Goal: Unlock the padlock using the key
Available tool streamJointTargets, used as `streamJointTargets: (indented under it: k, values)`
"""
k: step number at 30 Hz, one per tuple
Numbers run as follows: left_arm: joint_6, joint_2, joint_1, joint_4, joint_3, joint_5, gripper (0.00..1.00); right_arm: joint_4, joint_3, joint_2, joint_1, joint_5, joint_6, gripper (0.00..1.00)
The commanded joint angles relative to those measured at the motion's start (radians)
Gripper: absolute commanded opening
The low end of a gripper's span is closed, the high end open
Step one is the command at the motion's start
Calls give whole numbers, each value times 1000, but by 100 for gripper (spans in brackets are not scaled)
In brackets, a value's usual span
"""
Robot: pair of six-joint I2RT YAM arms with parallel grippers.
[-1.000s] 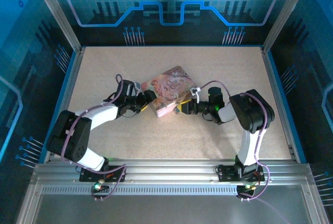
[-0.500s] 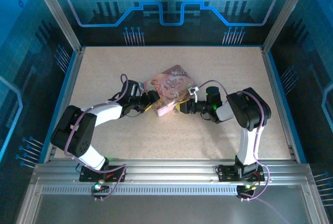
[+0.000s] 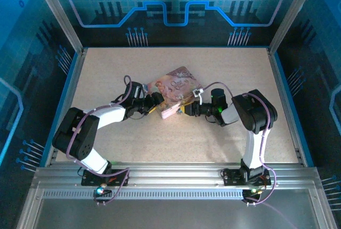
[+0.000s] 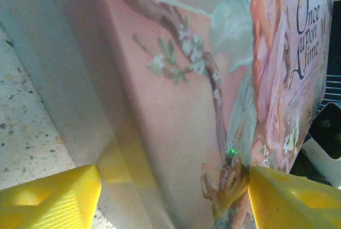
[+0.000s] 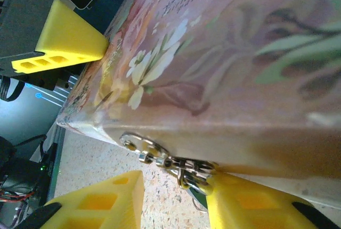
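Top external view: pink illustrated tin box (image 3: 173,88) lies skewed on the speckled table (image 3: 106,69), roughly mid-table. Both arms are bent inward toward it. Left gripper (image 3: 156,103) sits at the box's left edge; right gripper (image 3: 185,109) sits at its near right corner. Jaw state of either is too small to read from up here. Left wrist view: the two yellow fingers (image 4: 50,199) stand wide apart with the box between them. One tip is against the pale side wall down by the table. The other is pressed to the picture lid (image 4: 277,80) near the "Once upon a time" lettering. I read this as a wide clamp on the box itself. Right wrist view: looking along the box's front wall, close up. A small silvery hasp (image 5: 139,146) is fixed there, and a cluster of metal rings (image 5: 184,169) hangs from it. The padlock (image 5: 197,190) shows as a dark teal sliver just below the rings, hard against the right-hand yellow finger (image 5: 256,205). The other finger stands off to the left, with bare table showing in the gap. So the jaws are apart, straddling the lock hardware and pinching nothing. I cannot tell whether a key is among the rings. Far side of this view: the left gripper's yellow finger rests on the lid.
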Motion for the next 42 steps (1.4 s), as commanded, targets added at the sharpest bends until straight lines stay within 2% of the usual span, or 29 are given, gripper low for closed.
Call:
streamJointTargets:
  k: [1, 27, 42]
  values:
    - [-5, 19, -16, -6, 16, -4, 73, 11, -11, -29, 6, -21, -21, 33]
    - [-3, 11, -17, -12, 15, -6, 72, -39, -2, -46, 7, 30, -7, 2]
    - [-1, 7, -17, -15, -8, -24, 72, -37, -41, -78, -11, 58, 20, 1]
